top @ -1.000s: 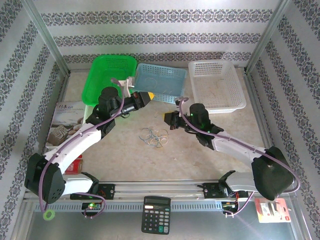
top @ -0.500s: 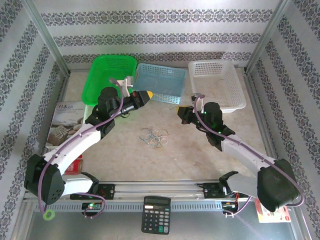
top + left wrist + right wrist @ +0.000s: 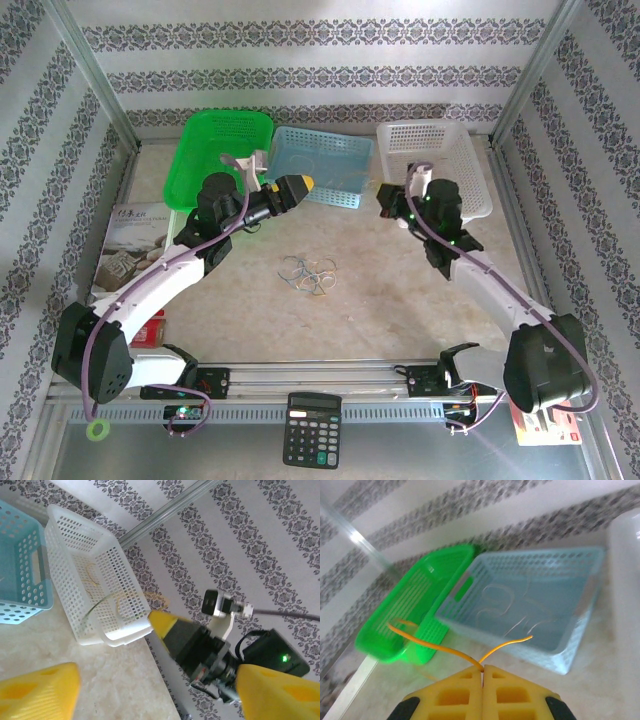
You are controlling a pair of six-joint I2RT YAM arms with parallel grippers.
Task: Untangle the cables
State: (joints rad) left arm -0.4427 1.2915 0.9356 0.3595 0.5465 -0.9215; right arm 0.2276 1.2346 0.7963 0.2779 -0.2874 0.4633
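The cables [image 3: 308, 275] lie as a small tangle of thin green, blue and whitish loops on the table's middle. My right gripper [image 3: 383, 200] hovers by the white basket's left corner. In the right wrist view the right gripper [image 3: 482, 669] is shut on a yellow-orange wire [image 3: 432, 644], whose two ends curve up and outward. My left gripper [image 3: 298, 186] is raised in front of the blue basket, above and left of the tangle. Its yellow fingers [image 3: 42, 692] stand wide apart with nothing between them.
Three baskets line the back: green [image 3: 225, 150], blue [image 3: 325, 165] with whitish wires inside, white [image 3: 435, 170] with a few thin wires [image 3: 100, 605]. A printed box [image 3: 130, 250] lies at the left edge, a calculator [image 3: 312, 428] at the front rail.
My right gripper has carried the yellow-orange wire from beside the tangle back and to the right, up to the white basket. The left gripper shifted slightly; the tangle stayed put.
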